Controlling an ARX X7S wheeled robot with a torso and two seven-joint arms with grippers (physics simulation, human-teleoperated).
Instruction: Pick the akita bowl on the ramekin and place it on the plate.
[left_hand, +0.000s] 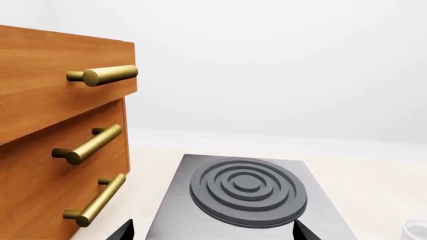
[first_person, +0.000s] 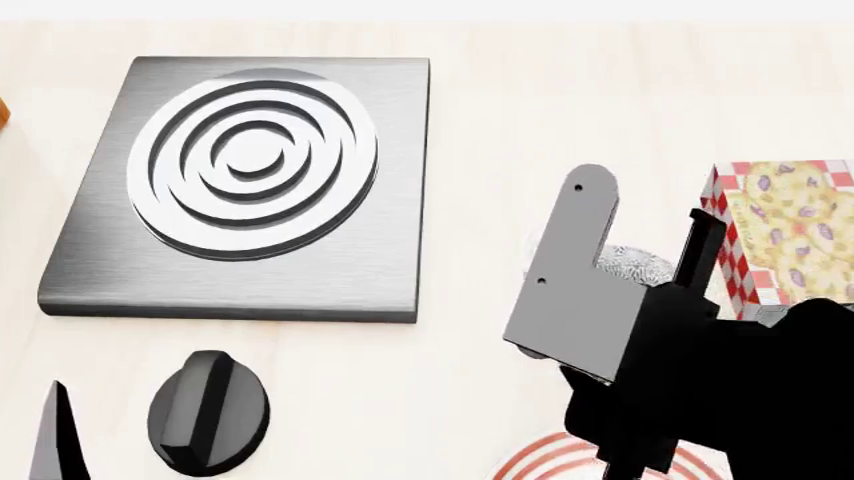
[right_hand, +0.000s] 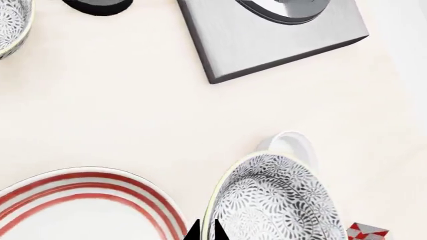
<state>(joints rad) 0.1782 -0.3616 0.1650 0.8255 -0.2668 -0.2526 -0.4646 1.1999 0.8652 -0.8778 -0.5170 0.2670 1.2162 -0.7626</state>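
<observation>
While your right arm's black fingers (right_hand: 203, 231) show only as two tips close together at the rim of the grey-and-white speckled akita bowl (right_hand: 273, 200), you cannot tell whether they clamp it. That bowl sits over the small plain white ramekin (right_hand: 291, 145), just beside the large white red-ringed plate (right_hand: 87, 205) on the pale surface (right_hand: 120, 100). Your left fingers (left_hand: 210, 231) stand apart above the brushed metal stove plate (left_hand: 247, 187).

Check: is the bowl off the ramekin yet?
Cannot tell. The bowl overlaps the ramekin, whose rim shows behind it; any gap is hidden.
</observation>
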